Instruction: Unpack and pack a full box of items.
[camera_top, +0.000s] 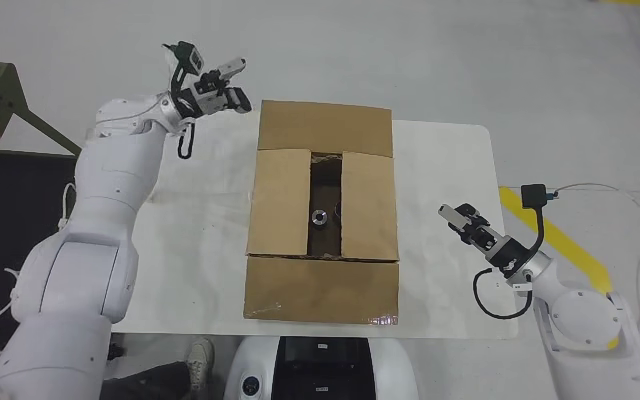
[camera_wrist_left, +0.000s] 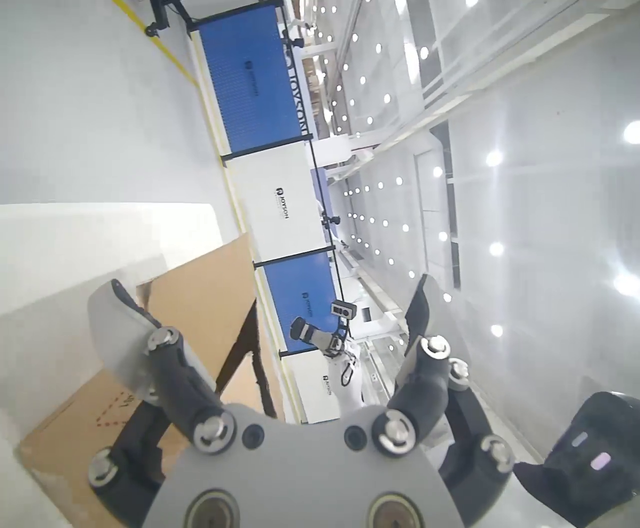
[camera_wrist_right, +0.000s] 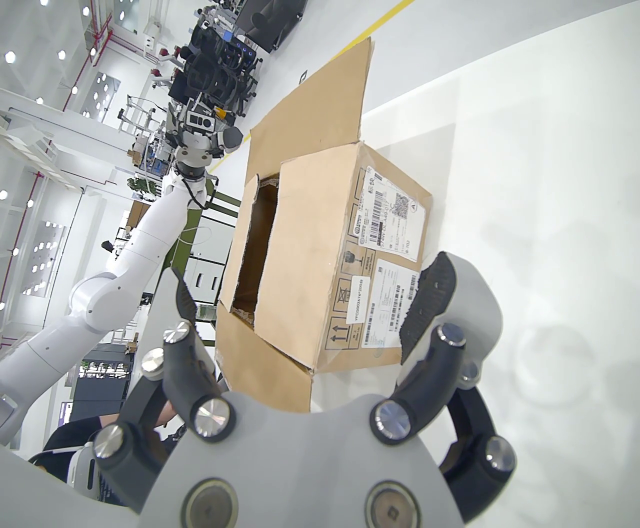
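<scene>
A brown cardboard box (camera_top: 322, 205) stands mid-table. Its far flap (camera_top: 325, 128) and near flap (camera_top: 322, 290) are folded outward. The two side flaps lie almost flat, leaving a dark slot between them, and a small round item (camera_top: 318, 216) shows inside. My left gripper (camera_top: 238, 83) hangs open and holds nothing, just off the table's far left corner, with the box (camera_wrist_left: 200, 300) beyond its fingertips. My right gripper (camera_top: 455, 213) is open and holds nothing over the table to the right of the box. It faces the box's labelled side (camera_wrist_right: 385, 250). My right gripper (camera_wrist_right: 305, 300) stands apart from the box.
The white table (camera_top: 200, 230) has bare surface on both sides of the box, with its right edge (camera_top: 497, 230) close behind the right gripper. A yellow floor line (camera_top: 555, 235) runs past the right arm. The left arm (camera_wrist_right: 150, 235) rises beyond the box in the right wrist view.
</scene>
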